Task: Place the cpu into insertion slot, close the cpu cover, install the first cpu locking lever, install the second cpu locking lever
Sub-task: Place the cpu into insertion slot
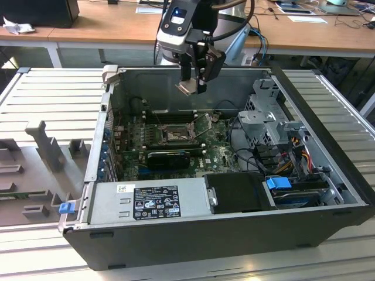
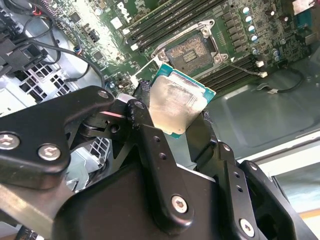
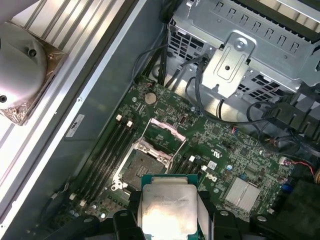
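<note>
My gripper (image 1: 194, 82) hangs above the open computer case, shut on the cpu (image 1: 188, 88), a flat square chip with a silver-grey top. In both wrist views the cpu (image 2: 177, 102) (image 3: 167, 207) sits clamped by its edges between the black fingers (image 2: 142, 107). The insertion slot (image 1: 174, 136) (image 2: 192, 52) (image 3: 141, 164) lies bare on the green motherboard well below the chip, a dark square in a metal frame. The cpu cover (image 3: 166, 129) stands hinged up at one edge of the slot.
A long black heatsink bar (image 1: 170, 157) lies just in front of the slot. A power supply (image 1: 149, 202) fills the case's near side. The metal drive cage (image 1: 272, 117) (image 3: 240, 55) and loose cables (image 1: 281, 158) crowd the exterior view's right. Memory slots (image 3: 107, 155) flank the socket.
</note>
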{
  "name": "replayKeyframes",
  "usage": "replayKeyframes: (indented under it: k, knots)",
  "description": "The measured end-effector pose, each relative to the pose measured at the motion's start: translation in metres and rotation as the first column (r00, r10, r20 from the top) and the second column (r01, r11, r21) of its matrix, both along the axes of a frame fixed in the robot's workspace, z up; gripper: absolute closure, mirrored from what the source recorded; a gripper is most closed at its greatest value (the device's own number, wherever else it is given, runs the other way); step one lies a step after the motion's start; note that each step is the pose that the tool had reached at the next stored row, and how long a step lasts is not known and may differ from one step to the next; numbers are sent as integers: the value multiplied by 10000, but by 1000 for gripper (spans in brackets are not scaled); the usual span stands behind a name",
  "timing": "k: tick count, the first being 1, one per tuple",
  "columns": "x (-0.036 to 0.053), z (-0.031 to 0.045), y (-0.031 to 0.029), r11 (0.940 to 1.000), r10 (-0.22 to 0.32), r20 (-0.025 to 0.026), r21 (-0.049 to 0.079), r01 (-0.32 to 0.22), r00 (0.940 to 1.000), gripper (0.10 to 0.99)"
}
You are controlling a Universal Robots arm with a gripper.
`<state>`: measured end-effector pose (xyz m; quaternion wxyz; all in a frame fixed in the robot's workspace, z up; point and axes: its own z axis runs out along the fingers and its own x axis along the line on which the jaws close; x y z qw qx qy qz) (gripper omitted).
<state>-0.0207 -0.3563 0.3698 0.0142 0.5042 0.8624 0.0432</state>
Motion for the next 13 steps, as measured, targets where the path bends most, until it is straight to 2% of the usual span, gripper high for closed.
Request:
replayKeyframes:
  k: [6,13]
  knots:
    - [0,0,0,9997,-262,0,0,262,9997,557]
    - [-1,-5,0,9934,-1144,1,0,1144,9934,557]
